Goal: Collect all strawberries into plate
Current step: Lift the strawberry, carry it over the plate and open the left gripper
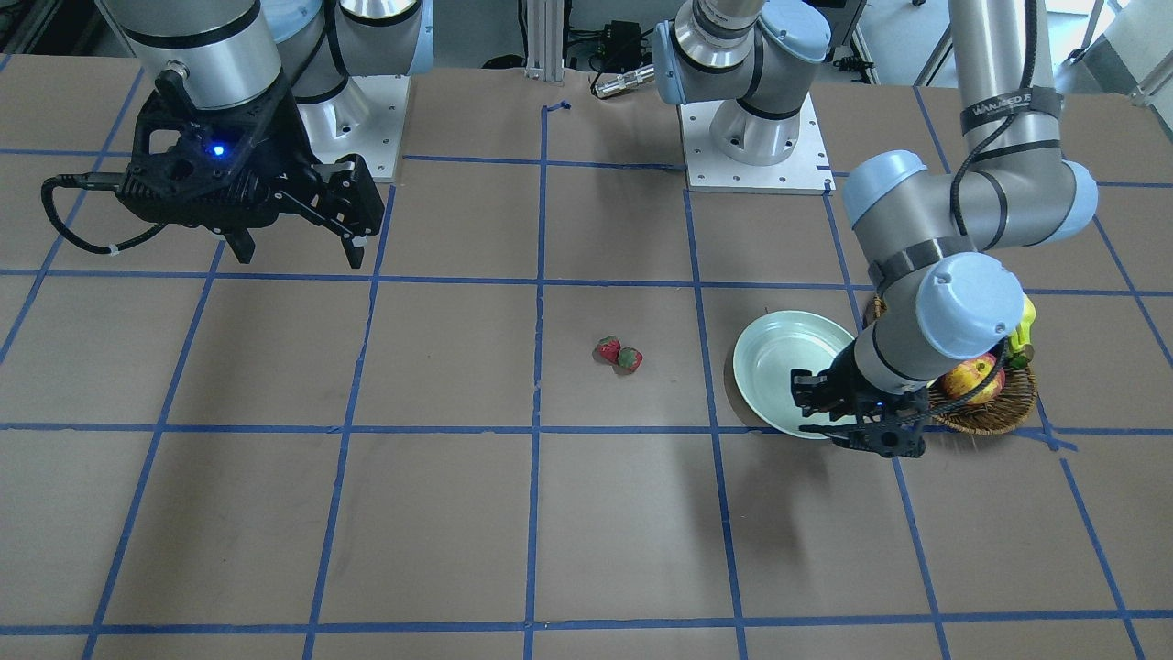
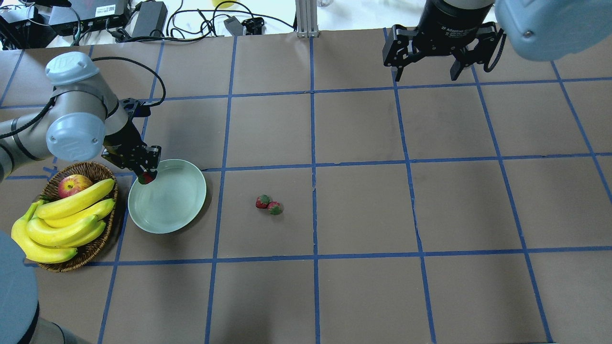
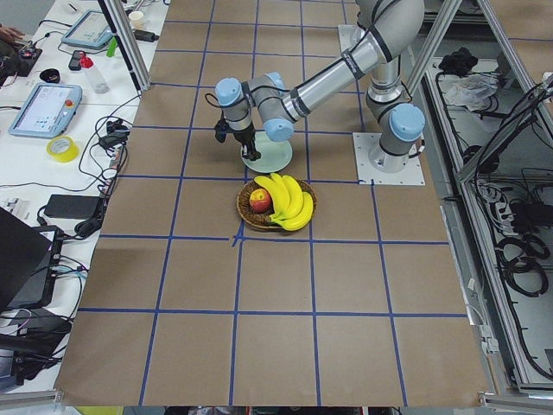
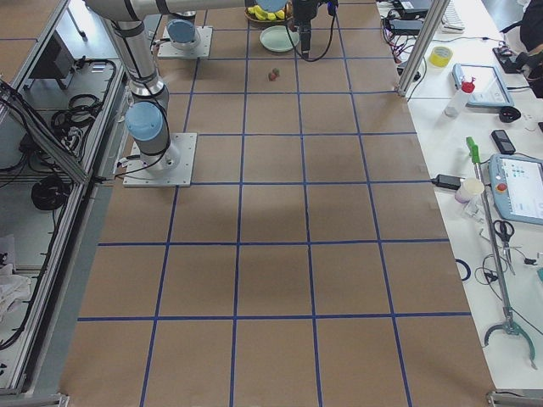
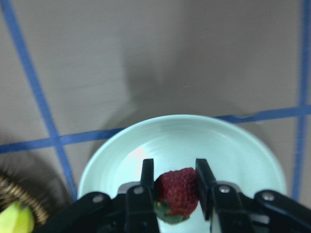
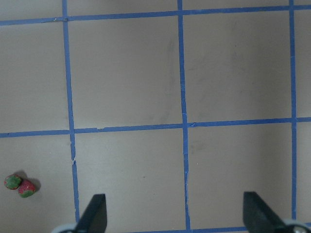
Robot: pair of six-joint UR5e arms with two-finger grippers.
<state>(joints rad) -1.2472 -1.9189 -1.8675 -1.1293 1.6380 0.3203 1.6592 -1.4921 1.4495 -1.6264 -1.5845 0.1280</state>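
My left gripper (image 2: 146, 177) is shut on one strawberry (image 5: 176, 193) and holds it over the far-left rim of the pale mint-green plate (image 2: 177, 205); the plate also shows in the left wrist view (image 5: 233, 150) and the front view (image 1: 779, 357). Two more strawberries (image 2: 268, 204) lie touching each other on the table to the right of the plate, seen too in the front view (image 1: 619, 354) and the right wrist view (image 6: 19, 184). My right gripper (image 2: 428, 71) is open and empty, high above the far right of the table.
A brown wicker basket (image 2: 95, 248) with bananas (image 2: 67, 215) and a red-yellow apple (image 2: 74, 185) stands just left of the plate, close to my left arm. Blue tape lines grid the brown table. Cables and boxes lie along the far edge.
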